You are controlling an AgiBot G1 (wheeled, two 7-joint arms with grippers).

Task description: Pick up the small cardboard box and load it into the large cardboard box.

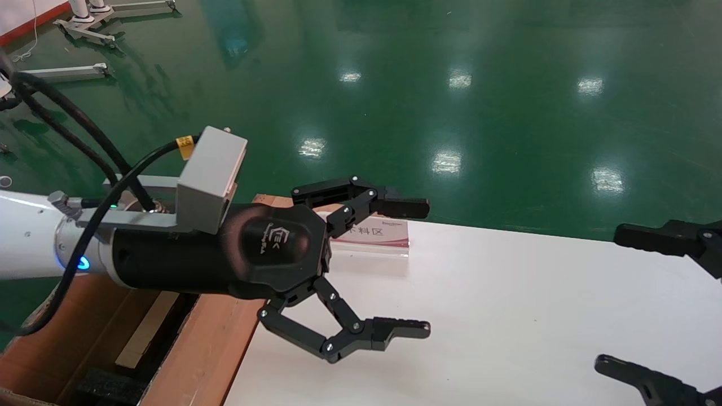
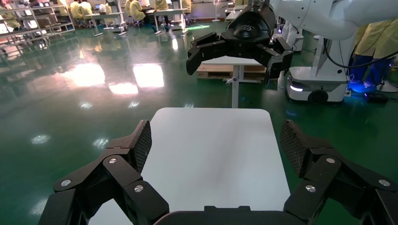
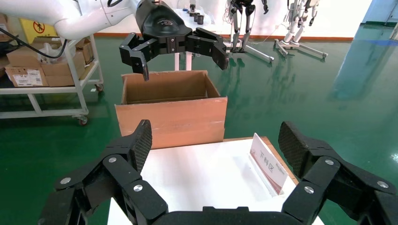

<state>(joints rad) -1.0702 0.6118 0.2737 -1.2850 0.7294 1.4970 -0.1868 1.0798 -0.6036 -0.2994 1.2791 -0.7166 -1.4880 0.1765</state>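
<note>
We can't spot the small cardboard box in any of the three views, so where it sits is anyone's guess. The large cardboard box (image 1: pixel 197 344) is only partly in frame from the head camera, cut off at the lower left corner, with a strip of black foam (image 1: pixel 107 386) and a pale wooden board (image 1: pixel 144 330) showing inside it; the right wrist camera gives the better look, an open brown carton standing on the floor just beside the bench's (image 1: pixel 507 316) far end (image 3: pixel 171 112). Our left gripper (image 1: pixel 372 268) hangs over the bench edge next to that carton, fingers spread wide apart with nothing between them (same story from its own camera, where the pads (image 2: pixel 143 140) frame bare tabletop). The right gripper (image 1: pixel 637 304) is cut off at the right edge of the head view, so we only get its two fingertips, but its wrist camera shows the fingers (image 3: pixel 141 140) wide apart and empty too. A clear acrylic sign (image 1: pixel 375 234) with Chinese text stands on the bench near the far edge, partly hidden behind the left gripper's upper finger. The bench top is plain white, the floor (image 1: pixel 451 84) is glossy green with ceiling-light glare, and farther off there are people in yellow (image 2: pixel 136 7), a cart (image 3: pixel 51 89) with cartons, and white stands.
</note>
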